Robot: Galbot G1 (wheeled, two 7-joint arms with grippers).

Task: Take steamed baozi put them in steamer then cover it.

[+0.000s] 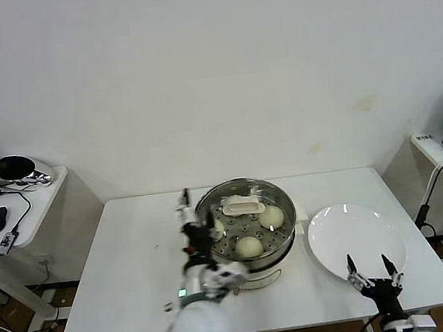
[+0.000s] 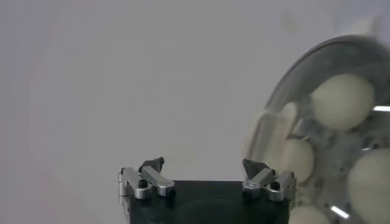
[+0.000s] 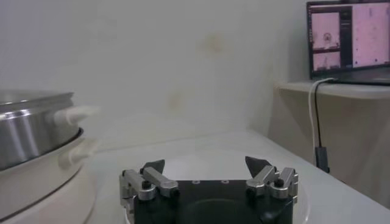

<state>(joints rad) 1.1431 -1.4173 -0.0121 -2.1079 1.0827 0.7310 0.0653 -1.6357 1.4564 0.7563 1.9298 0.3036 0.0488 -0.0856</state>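
The glass cover [image 1: 244,205] sits on the steamer [image 1: 249,231], with the steamed baozi [image 1: 249,246] inside. The left tool [image 1: 188,214] hovers spread beside its rim; the right tool [image 1: 372,269] waits spread over the white plate [image 1: 356,235].

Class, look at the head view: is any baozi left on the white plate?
No. The white plate is bare, and the baozi lie inside the steamer under its glass cover.

The head view looks down on the table [image 1: 136,256], steamer [image 1: 246,224] central. The left wrist view hangs close above it, steamer [image 2: 341,134] at 3 o'clock. The right wrist view sits low, level, steamer [image 3: 33,131] at 9 o'clock.
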